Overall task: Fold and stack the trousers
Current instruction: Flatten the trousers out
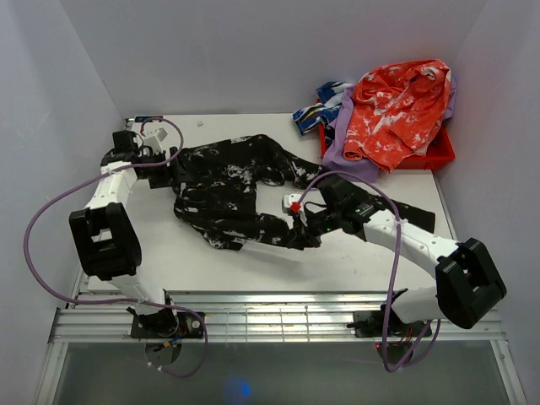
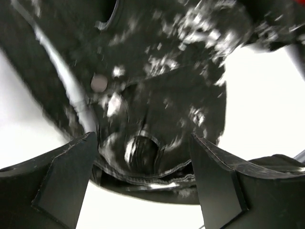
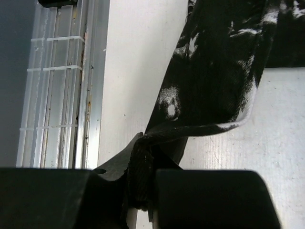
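The trousers (image 1: 228,190), black with white splatter, lie crumpled across the middle of the table. My left gripper (image 1: 171,174) is at their left end. In the left wrist view it (image 2: 143,191) stands wide open, its fingers (image 2: 66,176) on either side of a stitched edge of the trousers (image 2: 152,119) without pinching it. My right gripper (image 1: 305,226) is at the trousers' near right edge. In the right wrist view it (image 3: 143,186) is shut on a bunched fold of the trousers (image 3: 214,71), and the cloth rises from the jaws and hangs a little above the table.
A red tray (image 1: 440,152) at the back right holds an orange-red speckled garment (image 1: 396,101) over a lavender cloth (image 1: 337,148). A blue-white patterned cloth (image 1: 321,108) lies beside it. An aluminium rail (image 1: 278,316) runs along the near edge. White walls close in on both sides.
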You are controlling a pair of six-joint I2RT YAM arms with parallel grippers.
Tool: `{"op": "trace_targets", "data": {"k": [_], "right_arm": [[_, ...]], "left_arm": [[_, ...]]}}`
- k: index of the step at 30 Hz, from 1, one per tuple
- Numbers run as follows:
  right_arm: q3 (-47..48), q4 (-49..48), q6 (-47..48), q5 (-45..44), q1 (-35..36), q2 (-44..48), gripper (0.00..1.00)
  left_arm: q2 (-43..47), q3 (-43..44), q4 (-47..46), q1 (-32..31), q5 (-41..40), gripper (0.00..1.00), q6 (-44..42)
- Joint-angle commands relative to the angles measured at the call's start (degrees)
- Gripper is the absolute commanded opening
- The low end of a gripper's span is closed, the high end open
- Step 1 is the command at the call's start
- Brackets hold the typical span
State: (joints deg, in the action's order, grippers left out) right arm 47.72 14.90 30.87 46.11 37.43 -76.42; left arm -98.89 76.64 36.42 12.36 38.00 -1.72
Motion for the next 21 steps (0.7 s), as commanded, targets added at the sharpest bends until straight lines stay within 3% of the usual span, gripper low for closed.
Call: {"op": "trace_targets", "data": {"k": [1, 11, 21], "right_arm": [[-0.3, -2.0, 1.6, -0.3, 2.5, -2.1, 0.08], [3.4, -3.7, 1.3, -2.1, 7.0, -8.1, 0.08], [7.5, -4.1, 1.4, -3.5, 10.3, -13.0, 0.08]], "left_arm": [[7.1, -3.0, 2.2, -0.1, -8.7, 0.88, -1.4], [10.3, -8.7, 4.5, -2.3, -11.8, 0.83, -2.7], [10.1, -11.1, 3.2, -4.0, -10.5, 0.66, -1.5]]}}
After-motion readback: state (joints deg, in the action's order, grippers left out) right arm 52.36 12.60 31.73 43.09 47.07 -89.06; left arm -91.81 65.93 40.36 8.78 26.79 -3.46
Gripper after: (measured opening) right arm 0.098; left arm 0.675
